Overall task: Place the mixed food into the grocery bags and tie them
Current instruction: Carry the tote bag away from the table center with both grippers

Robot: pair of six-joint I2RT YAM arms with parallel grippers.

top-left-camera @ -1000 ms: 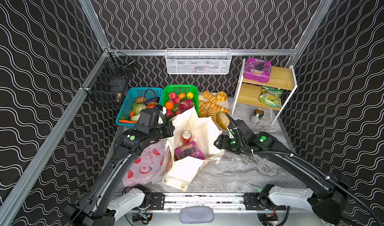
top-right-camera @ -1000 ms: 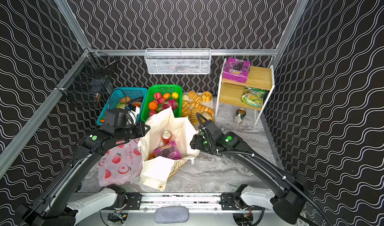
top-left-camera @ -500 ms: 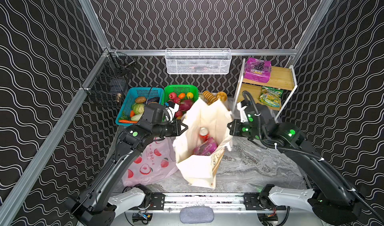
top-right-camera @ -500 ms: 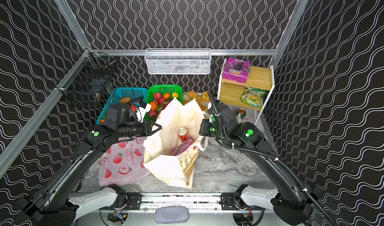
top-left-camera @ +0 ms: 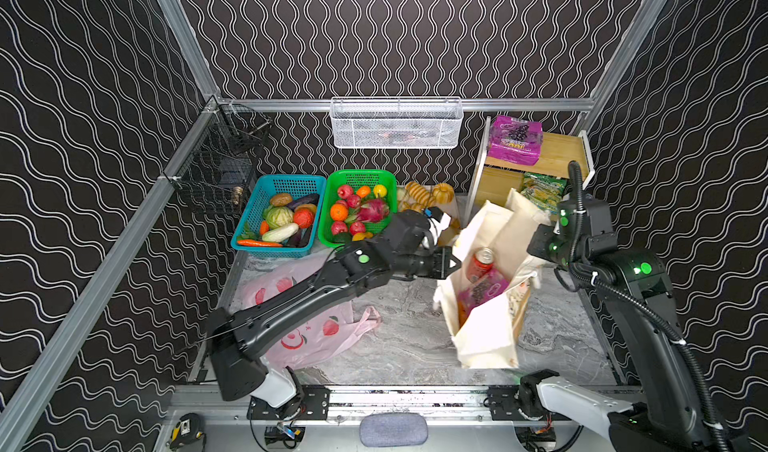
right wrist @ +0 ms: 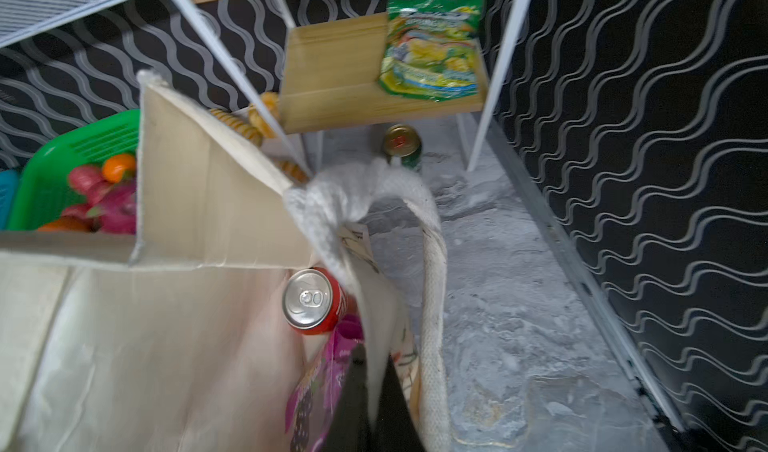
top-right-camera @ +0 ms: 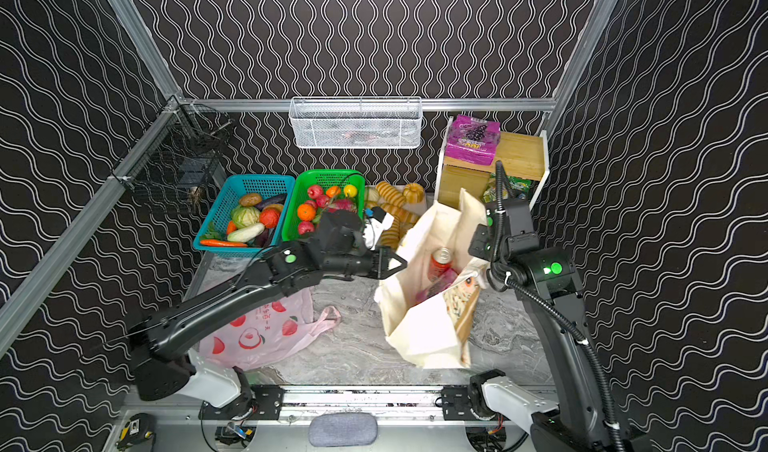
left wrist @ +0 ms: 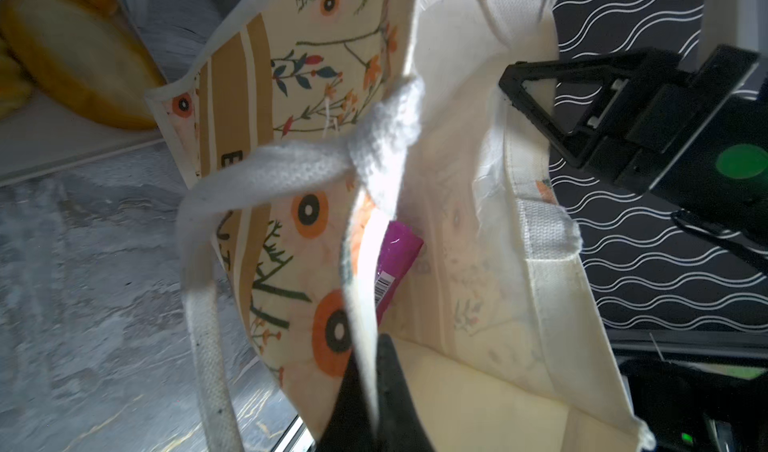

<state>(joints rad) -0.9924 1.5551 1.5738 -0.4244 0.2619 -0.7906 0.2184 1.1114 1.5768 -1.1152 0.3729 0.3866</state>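
Table (top-left-camera: 399, 342), grey marble pattern, runs under it all. Cream cloth tote (top-left-camera: 486, 338), floral print on one side, is held upright by both my grippers at the table's right part in front of the wooden two-tier shelf (top-left-camera: 552, 163), mouth open. Its lower edge is blurred, so I can't tell if it rests on the table or hangs just clear. Thin pink plastic carrier (top-left-camera: 316, 333) with red fruit print lies crumpled on the left part, below my left arm, well apart from the tote. Green plastic basket (top-left-camera: 359, 180) sits at the back, behind my left wrist.

My left end effector (top-left-camera: 453, 262) is clamped on the tote's left rim. The left wrist view shows cream fabric pinched between the fingers (left wrist: 399, 387). My right end effector (right wrist: 372, 365) is clamped on the opposite rim, with the fabric edge squeezed between both fingers. The tote's white woven handle (left wrist: 382, 138) is bunched into what looks like a knot near the rim on my right arm's side.

Inside the tote: purple grape-printed packet (top-left-camera: 484, 290), leaning, and red soda can (top-left-camera: 480, 263) tilted against it, top showing. Second purple packet (top-left-camera: 515, 140) is on the shelf's top tier. Pink dragon fruit (top-left-camera: 372, 211) is in the green basket.
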